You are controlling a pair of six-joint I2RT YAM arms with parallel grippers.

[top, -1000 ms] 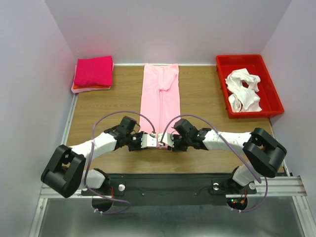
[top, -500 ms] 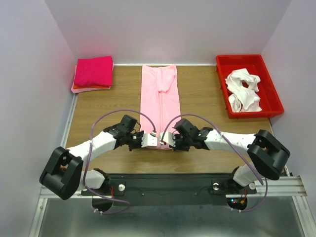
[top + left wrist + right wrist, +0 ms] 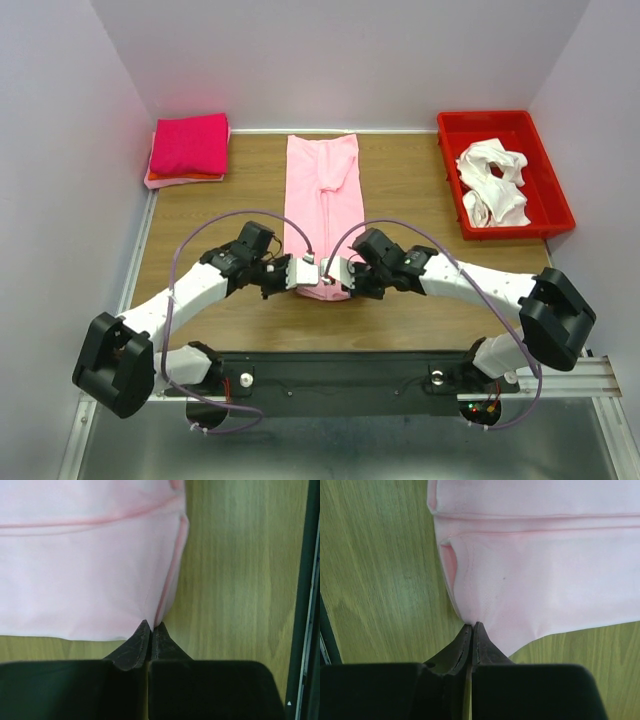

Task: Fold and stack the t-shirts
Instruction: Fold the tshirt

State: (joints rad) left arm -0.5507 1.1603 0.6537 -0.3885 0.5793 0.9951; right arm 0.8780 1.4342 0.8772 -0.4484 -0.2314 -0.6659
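Note:
A light pink t-shirt (image 3: pixel 322 205), folded into a long strip, lies down the middle of the table. My left gripper (image 3: pixel 297 272) is shut on its near left corner (image 3: pixel 160 615), and my right gripper (image 3: pixel 338 272) is shut on its near right corner (image 3: pixel 470 612). Both corners are lifted off the wood, and the near hem sags between the two grippers. A hot pink t-shirt (image 3: pixel 190 143) lies folded on a salmon one (image 3: pixel 152 180) at the back left. White t-shirts (image 3: pixel 494 182) lie crumpled in the red tray.
The red tray (image 3: pixel 552 200) stands at the back right by the wall. The folded stack sits against the left wall. A metal rail (image 3: pixel 400 372) with the arm bases runs along the near edge. Bare wood (image 3: pixel 410 200) lies either side of the pink strip.
Both grippers have shut on the near corners of the light pink t-shirt. They have lifted the hem and carried it a little away from the near edge.

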